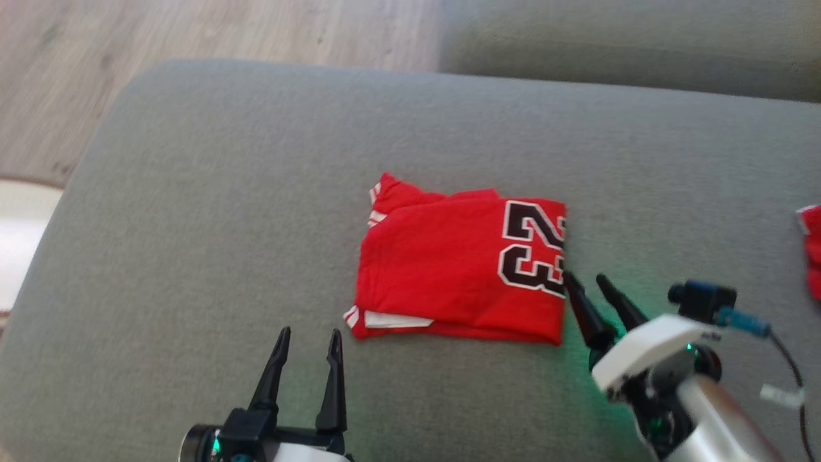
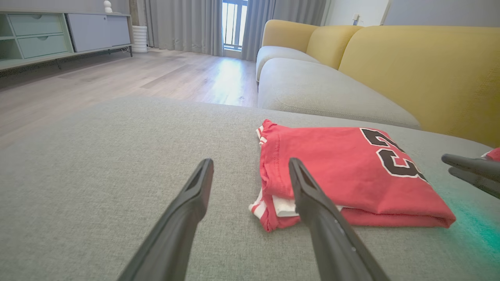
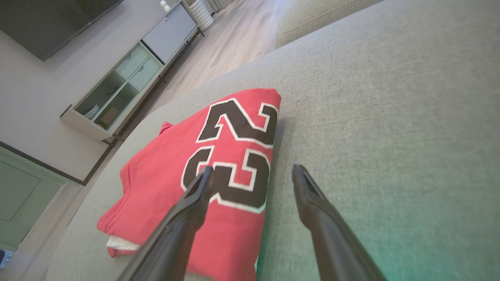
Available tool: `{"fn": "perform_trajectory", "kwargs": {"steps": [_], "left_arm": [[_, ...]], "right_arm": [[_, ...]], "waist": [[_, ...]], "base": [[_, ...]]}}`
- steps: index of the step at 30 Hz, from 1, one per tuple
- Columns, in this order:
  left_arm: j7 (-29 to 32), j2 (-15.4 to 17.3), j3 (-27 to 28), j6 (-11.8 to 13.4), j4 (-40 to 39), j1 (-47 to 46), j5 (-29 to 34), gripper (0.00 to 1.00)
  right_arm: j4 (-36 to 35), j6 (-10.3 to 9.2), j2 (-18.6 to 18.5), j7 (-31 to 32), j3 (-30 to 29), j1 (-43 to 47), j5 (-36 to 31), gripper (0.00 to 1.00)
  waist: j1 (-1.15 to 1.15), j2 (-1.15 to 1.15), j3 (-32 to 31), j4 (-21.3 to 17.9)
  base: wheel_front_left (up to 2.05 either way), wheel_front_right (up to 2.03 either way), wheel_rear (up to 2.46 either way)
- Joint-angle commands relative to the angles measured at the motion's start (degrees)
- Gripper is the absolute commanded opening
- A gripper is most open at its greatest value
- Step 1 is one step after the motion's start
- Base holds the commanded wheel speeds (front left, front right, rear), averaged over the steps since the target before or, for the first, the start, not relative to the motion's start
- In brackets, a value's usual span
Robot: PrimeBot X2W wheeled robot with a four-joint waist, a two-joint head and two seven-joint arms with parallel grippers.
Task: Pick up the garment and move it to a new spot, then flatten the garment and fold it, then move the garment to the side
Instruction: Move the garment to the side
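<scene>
Garment (image 1: pixel 442 269): red jersey, folded to a rough rectangle, lying flat on grey sofa seat (image 1: pixel 211 192), about mid-cushion.
Print: black "23" w/ white outline, on top layer at garment's right end.
Layers: white inner fabric & red-white striped trim show at near-left corner; striped trim also at far-left corner.
Left jaws: open, holding nothing; fingers (image 1: pixel 276 366) point up the head view, tips just short of garment's near-left corner, apart from it.
Left wrist view: 1 finger (image 2: pixel 312 199) crosses in front of that corner; garment (image 2: pixel 332 171) lies beyond.
Right jaws: open, empty; fingers (image 1: pixel 584 308) angled toward garment's right edge, 1 tip at the hem by the "3", other over bare cushion. Contact w/ cloth: can't tell.
Right wrist view: left finger (image 3: pixel 187 210) over the print, right finger over grey fabric; garment (image 3: pixel 156 175) partly between.
Glow: green light on cushion beside right jaws.
2nd red cloth (image 1: pixel 811 250): at far right edge of head view, well apart from garment.
Surroundings: wood floor (image 1: pixel 192 32) beyond seat; yellow backrest (image 2: pixel 410 70); pale cabinet (image 2: pixel 47 35) by wall.
</scene>
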Motion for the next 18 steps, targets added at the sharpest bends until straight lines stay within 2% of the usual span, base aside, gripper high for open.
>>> {"fn": "perform_trajectory", "kwargs": {"steps": [1, 7, 8, 9, 10, 14, 18], "left_arm": [[-0.7, -0.7, 1.3, -0.4, -1.4, -2.4, 0.4, 1.0], [-0.7, -1.2, 1.2, -1.1, -0.8, -3.5, 1.2, 1.0], [-0.7, -1.2, 1.2, -1.2, -0.8, -3.6, 1.3, 1.0], [-0.7, -1.3, 1.3, -1.3, -0.8, -3.7, 1.3, 1.0], [-0.7, -1.4, 1.4, -1.5, -0.7, -3.9, 1.4, 1.0], [-0.7, -1.6, 1.9, -1.3, -0.7, -3.8, 1.7, 1.0], [-0.7, -1.6, 2.4, -1.3, -0.9, -3.8, 2.1, 1.0]], "right_arm": [[-0.4, -0.04, -1.0, 1.0, 0.8, -3.1, 1.7, 1.0], [4.3, -0.04, -0.9, 4.2, 0.8, -6.9, 6.7, 1.0], [5.1, -0.04, -0.9, 4.6, 1.1, -7.4, 7.1, 0.92], [5.8, -0.04, -0.9, 4.7, 1.4, -7.9, 7.3, 0.67], [6.6, -0.04, -0.7, 5.2, 2.5, -8.4, 8.2, 0.0], [6.6, -0.04, -1.2, 4.0, 3.7, -9.1, 9.4, 0.0], [5.5, -0.04, -4.0, 1.5, 4.0, -9.5, 9.1, 0.0]], "waist": [[-0.01, 0.0, 1.5, 1.6], [-0.01, 0.0, 2.9, 3.5], [-0.01, 0.0, 3.1, 3.8], [-0.01, 0.0, 3.3, 4.0], [-0.01, 0.0, 3.5, 4.2], [-0.01, 0.0, 3.8, 3.6], [-0.01, 0.0, 3.6, 1.0]], "base": [[0.0, 0.0, 0.0], [0.0, 0.0, 0.0], [0.0, 0.0, 0.0], [0.0, 0.0, 0.0], [0.0, 0.0, 0.0], [0.0, 0.0, 0.0], [0.0, 0.0, 0.0]]}}
